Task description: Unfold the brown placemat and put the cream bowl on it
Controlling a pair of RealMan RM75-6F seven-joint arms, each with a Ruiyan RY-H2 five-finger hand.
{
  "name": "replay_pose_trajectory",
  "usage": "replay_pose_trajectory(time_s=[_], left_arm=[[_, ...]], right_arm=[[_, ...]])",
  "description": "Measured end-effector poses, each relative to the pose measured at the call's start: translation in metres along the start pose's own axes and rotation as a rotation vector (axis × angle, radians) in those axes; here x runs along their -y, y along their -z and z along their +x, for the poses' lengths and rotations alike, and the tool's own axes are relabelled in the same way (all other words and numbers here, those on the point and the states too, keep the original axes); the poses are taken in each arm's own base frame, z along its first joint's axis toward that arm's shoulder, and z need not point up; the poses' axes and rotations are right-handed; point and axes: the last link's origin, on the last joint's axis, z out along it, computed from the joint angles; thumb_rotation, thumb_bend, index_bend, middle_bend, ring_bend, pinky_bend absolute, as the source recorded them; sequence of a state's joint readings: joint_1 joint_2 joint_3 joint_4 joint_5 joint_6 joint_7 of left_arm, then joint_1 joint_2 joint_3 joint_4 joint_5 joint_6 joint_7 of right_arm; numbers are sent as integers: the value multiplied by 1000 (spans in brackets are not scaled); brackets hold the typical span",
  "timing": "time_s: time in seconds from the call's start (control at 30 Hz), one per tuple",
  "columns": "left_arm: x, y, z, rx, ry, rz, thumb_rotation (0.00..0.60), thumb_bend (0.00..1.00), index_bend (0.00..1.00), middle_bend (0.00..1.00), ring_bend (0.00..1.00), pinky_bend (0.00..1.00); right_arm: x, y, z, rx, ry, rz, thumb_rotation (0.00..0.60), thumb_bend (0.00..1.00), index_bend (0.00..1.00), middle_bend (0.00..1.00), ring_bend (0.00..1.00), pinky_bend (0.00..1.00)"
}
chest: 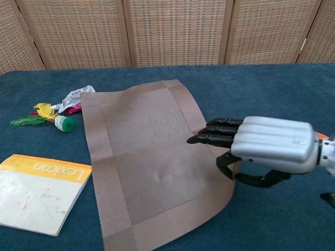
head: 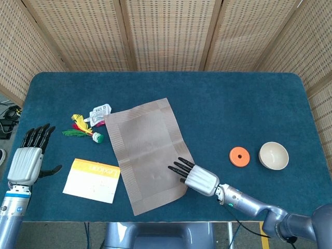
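The brown placemat (head: 148, 150) (chest: 152, 162) lies spread open on the blue table, its near right corner slightly lifted. My right hand (head: 194, 176) (chest: 261, 149) grips the mat's right edge, with its fingers on top and the thumb curled underneath. The cream bowl (head: 273, 155) stands upright far off to the right, apart from the mat; the chest view does not show it. My left hand (head: 28, 155) hovers open at the table's left edge, holding nothing.
An orange disc (head: 239, 155) lies just left of the bowl. A yellow and white book (head: 92, 180) (chest: 36, 191) sits near the front left. A feathered shuttlecock (head: 83, 129) (chest: 47, 119) and a crumpled packet (head: 100, 112) (chest: 76, 98) lie left of the mat.
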State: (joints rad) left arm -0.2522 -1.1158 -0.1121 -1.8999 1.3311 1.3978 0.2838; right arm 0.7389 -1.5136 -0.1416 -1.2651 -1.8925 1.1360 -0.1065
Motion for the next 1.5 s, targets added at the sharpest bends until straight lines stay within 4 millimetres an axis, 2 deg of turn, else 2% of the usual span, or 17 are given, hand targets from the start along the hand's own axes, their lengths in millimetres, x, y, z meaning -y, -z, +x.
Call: replay_pose_trajectory(time_s=[0.13, 0.27, 0.57, 0.77, 0.87, 0.93, 0.97, 1.0, 1.03, 1.07, 1.13, 1.17, 1.33, 1.5], left_arm=[[0, -1, 0, 10, 8, 4, 600, 0, 0, 0, 0, 0], [1, -2, 0, 12, 11, 5, 600, 0, 0, 0, 0, 0], [5, -2, 1, 16, 15, 11, 600, 0, 0, 0, 0, 0], [6, -2, 1, 19, 13, 16, 600, 0, 0, 0, 0, 0], [6, -2, 1, 17, 13, 19, 600, 0, 0, 0, 0, 0], [6, -3, 1, 16, 12, 20, 600, 0, 0, 0, 0, 0], [6, -3, 1, 16, 11, 20, 600, 0, 0, 0, 0, 0], [6, -3, 1, 16, 10, 21, 600, 0, 0, 0, 0, 0], [6, -3, 0, 17, 9, 21, 600, 0, 0, 0, 0, 0], [6, -3, 0, 19, 8, 20, 600, 0, 0, 0, 0, 0], [6, -4, -1, 21, 6, 20, 600, 0, 0, 0, 0, 0], [6, -4, -1, 22, 4, 20, 600, 0, 0, 0, 0, 0], [4, -7, -6, 37, -1, 6, 600, 0, 0, 0, 0, 0], [1, -8, -8, 33, -4, -17, 600, 0, 0, 0, 0, 0]], right_arm=[[-29, 24, 15, 12, 190, 11, 600, 666, 745, 46, 0, 0], [-76, 35, 34, 79, 426, -2, 600, 635, 743, 55, 0, 0], [-149, 28, 44, 223, 853, -3, 600, 570, 720, 55, 0, 0], [-180, 18, 42, 276, 1026, -32, 600, 525, 710, 37, 0, 0], [-193, 12, 43, 285, 1093, -56, 600, 485, 712, 10, 0, 0], [-198, 8, 44, 282, 1128, -70, 600, 404, 690, 0, 0, 0], [-201, 6, 44, 275, 1145, -84, 600, 309, 610, 0, 0, 0], [-203, 4, 45, 267, 1154, -96, 600, 186, 471, 0, 0, 0], [-204, 2, 46, 257, 1160, -113, 600, 114, 353, 0, 0, 0], [-206, 1, 47, 245, 1163, -135, 600, 40, 177, 0, 0, 0], [-207, -1, 49, 210, 1150, -186, 600, 0, 41, 0, 0, 0], [-206, -2, 51, 180, 1131, -220, 600, 0, 3, 0, 0, 0], [-203, 7, 61, 42, 978, -361, 600, 0, 0, 0, 0, 0], [-191, 22, 60, -48, 784, -454, 600, 0, 0, 0, 0, 0]])
